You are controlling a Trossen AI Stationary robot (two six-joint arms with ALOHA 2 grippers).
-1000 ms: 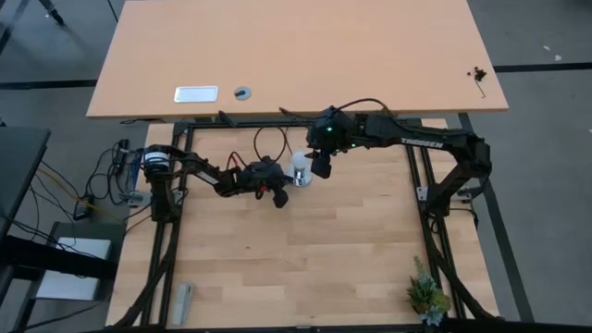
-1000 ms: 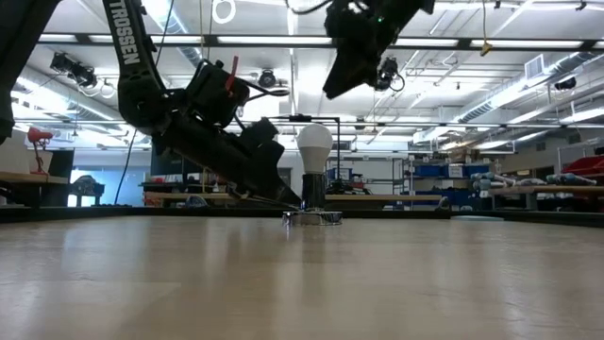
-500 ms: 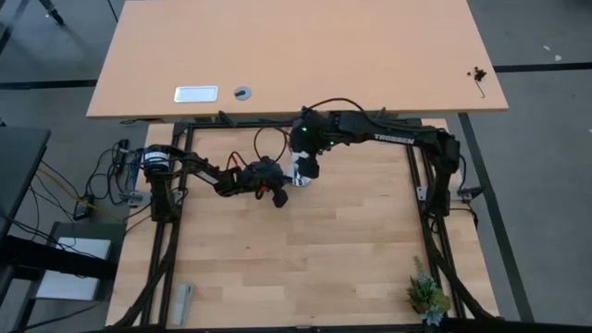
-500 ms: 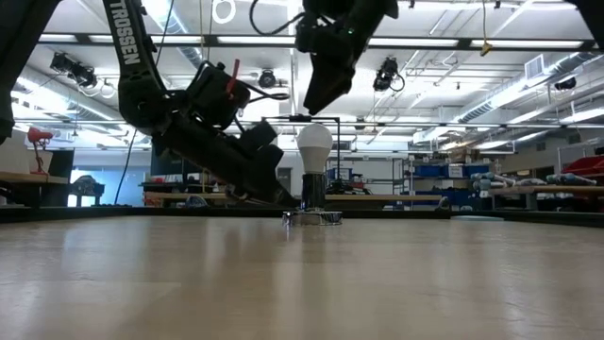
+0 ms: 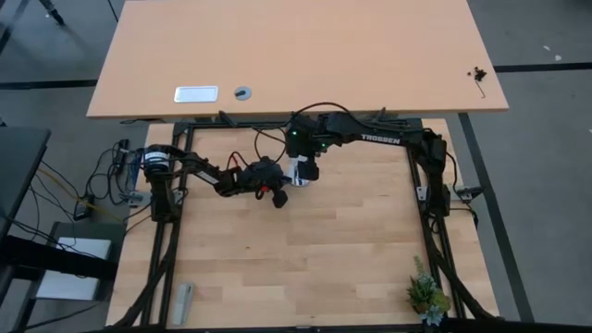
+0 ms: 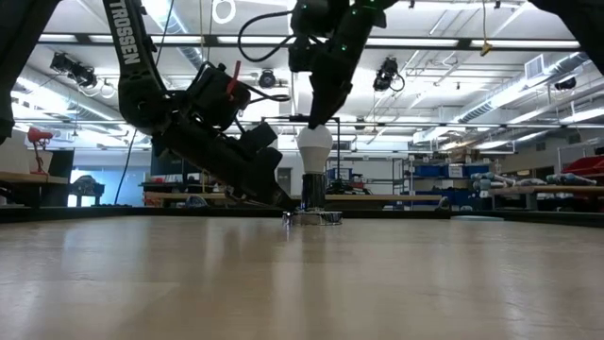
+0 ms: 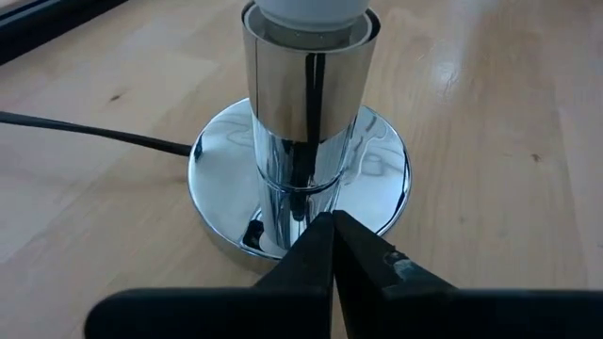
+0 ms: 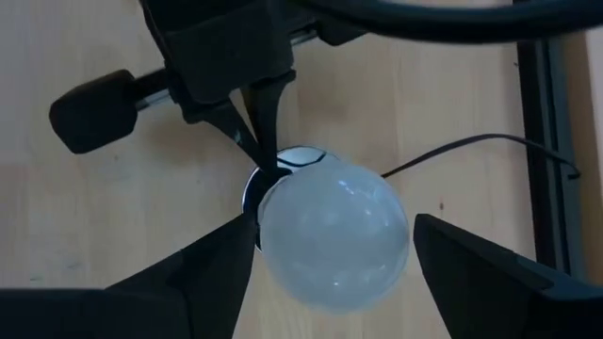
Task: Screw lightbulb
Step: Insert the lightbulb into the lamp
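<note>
The white frosted lightbulb (image 6: pixel 314 144) stands upright in the chrome socket base (image 7: pixel 300 169), its screw base hidden inside the socket's sleeve. It also shows in the right wrist view (image 8: pixel 333 237). My left gripper (image 7: pixel 332 224) is shut, with its tips on the socket's round foot. My right gripper (image 8: pixel 334 282) is open right above the bulb, pointing down. One finger (image 8: pixel 193 273) stands on each side of the bulb. I cannot tell whether they touch it. In the high view my right gripper (image 5: pixel 303 166) hides the bulb. My left gripper presses its shut fingertips (image 7: pixel 325 247) on the socket base's round chrome foot (image 7: pixel 273 247), right beside the upright sleeve. It comes slanting down from the table's left. The base sits flat on the table.
A thin black cord (image 7: pixel 89 132) runs from the socket base over the table toward the far edge. A small plant (image 5: pixel 427 294) stands at the near right corner. A grey object (image 5: pixel 183 302) lies at the near left. A second tabletop (image 5: pixel 296 55) lies beyond the far edge.
My right gripper has gone toward the table's left edge and down, from beside the bulb to right above it, its fingers now on either side of the bulb. The bulb and socket have stayed where they were.
</note>
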